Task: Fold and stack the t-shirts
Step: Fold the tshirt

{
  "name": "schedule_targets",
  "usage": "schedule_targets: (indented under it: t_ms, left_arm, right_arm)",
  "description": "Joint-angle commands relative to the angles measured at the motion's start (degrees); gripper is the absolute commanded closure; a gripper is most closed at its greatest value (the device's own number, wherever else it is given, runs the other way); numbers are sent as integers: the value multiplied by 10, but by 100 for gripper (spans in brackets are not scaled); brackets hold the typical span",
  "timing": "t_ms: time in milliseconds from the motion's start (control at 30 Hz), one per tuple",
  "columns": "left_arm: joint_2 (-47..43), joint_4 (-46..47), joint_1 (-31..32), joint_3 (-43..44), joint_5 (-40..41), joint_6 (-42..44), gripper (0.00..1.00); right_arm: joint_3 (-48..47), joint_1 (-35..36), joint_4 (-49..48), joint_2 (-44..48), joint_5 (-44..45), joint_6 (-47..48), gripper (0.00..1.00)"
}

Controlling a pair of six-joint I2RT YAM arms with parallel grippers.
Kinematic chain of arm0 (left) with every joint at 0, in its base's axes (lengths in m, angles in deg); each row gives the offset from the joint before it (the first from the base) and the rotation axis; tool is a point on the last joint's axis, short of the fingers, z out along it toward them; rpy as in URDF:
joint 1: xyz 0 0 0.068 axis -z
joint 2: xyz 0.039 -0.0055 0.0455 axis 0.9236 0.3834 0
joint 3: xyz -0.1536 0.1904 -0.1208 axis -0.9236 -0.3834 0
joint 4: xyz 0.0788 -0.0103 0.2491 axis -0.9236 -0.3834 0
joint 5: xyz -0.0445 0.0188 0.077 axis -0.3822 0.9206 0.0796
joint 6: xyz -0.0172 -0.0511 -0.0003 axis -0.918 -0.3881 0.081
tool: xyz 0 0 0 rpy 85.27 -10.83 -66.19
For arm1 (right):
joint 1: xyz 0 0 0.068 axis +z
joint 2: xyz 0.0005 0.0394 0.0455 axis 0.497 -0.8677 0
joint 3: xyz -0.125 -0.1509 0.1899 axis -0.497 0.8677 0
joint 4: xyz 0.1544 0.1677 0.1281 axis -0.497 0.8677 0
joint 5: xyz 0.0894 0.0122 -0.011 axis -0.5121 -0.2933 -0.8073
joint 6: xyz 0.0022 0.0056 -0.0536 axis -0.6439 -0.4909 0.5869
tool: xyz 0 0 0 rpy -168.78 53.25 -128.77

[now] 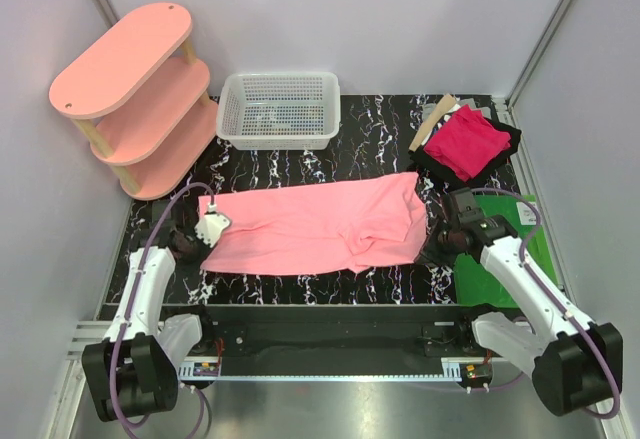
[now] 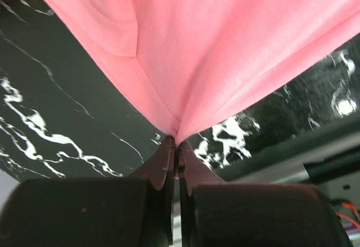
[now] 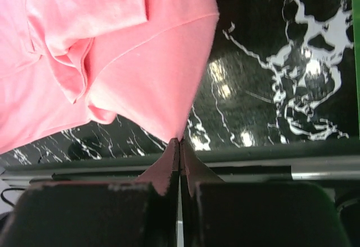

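The pink shirt (image 1: pixel 310 224) lies spread in a long band across the middle of the table (image 1: pixel 390 139), running from 9 o'clock to 3 o'clock. It is mostly flat, with some bunched folds near its 3 o'clock end.

The left gripper (image 1: pixel 208 227) has its fingers pressed together on the shirt's 9 o'clock end. In the left wrist view the cloth (image 2: pixel 225 50) fans out from the closed tips of the gripper (image 2: pixel 176 146). The right gripper (image 1: pixel 432 249) pinches the near corner at about 4 o'clock. In its own view the gripper (image 3: pixel 179 143) is shut on a point of the fabric (image 3: pixel 112 61).

The red shirt (image 1: pixel 467 141) lies folded at 1 o'clock on something black, well apart from the pink one. The basket (image 1: pixel 280 139) stands at 12 o'clock, the shelf (image 1: pixel 125 54) at 10 o'clock, and the mat (image 1: pixel 490 274) at 4 o'clock under the right arm.

The step in hand looks like a fold of the pink shirt, with both ends gripped and lifted a little. The next move likely calls for both grippers to open and let go of the shirt. Until then they should keep even tension so that neither corner slips.
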Motion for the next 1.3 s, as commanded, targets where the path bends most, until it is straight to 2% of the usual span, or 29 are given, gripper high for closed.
schedule_targets:
  t_ms: [0, 267, 433, 633, 767, 867, 967, 1000, 1033, 1100, 1133, 1200, 1233, 1267]
  left_arm:
    - [-9, -59, -5, 10, -17, 32, 100]
    - [13, -124, -10, 111, -61, 43, 100]
    - [88, -136, -11, 204, -82, 41, 100]
    - [260, -134, -11, 364, -96, 16, 100]
    - [393, -129, -10, 418, -98, -3, 100]
    - [449, -114, -10, 430, -75, -9, 99]
    - [471, -99, -10, 431, -57, -17, 91]
    - [473, -97, -10, 428, -50, -19, 86]
    - [473, -91, -10, 426, -47, -19, 67]
    - [460, -82, -11, 409, -37, -18, 61]
    - [453, -65, -11, 403, -30, -20, 53]
    - [429, -45, -10, 386, -7, -32, 36]
    - [421, -28, -11, 382, 2, -36, 20]
    - [410, -26, -10, 381, 11, -44, 11]
  right_arm:
    - [9, -1, 61, 34, -33, -8, 100]
    - [-18, -1, 95, 57, -40, 3, 100]
    - [-83, -2, 81, 6, -10, 15, 100]
    - [-168, -9, -7, -122, 40, 33, 99]
    - [-210, -36, -67, -270, 40, 27, 100]
    - [-255, -58, -94, -362, 37, 28, 100]
    - [-300, -68, -96, -421, 55, 31, 100]
    - [-320, -70, -96, -433, 56, 31, 95]
    - [-328, -74, -95, -452, 52, 34, 91]
    - [-349, -74, -92, -466, 56, 38, 89]
    - [-353, -73, -91, -477, 57, 39, 81]
    - [-365, -75, -87, -486, 58, 44, 72]
    - [-369, -75, -85, -493, 58, 47, 62]
    - [-373, -74, -79, -493, 62, 51, 57]
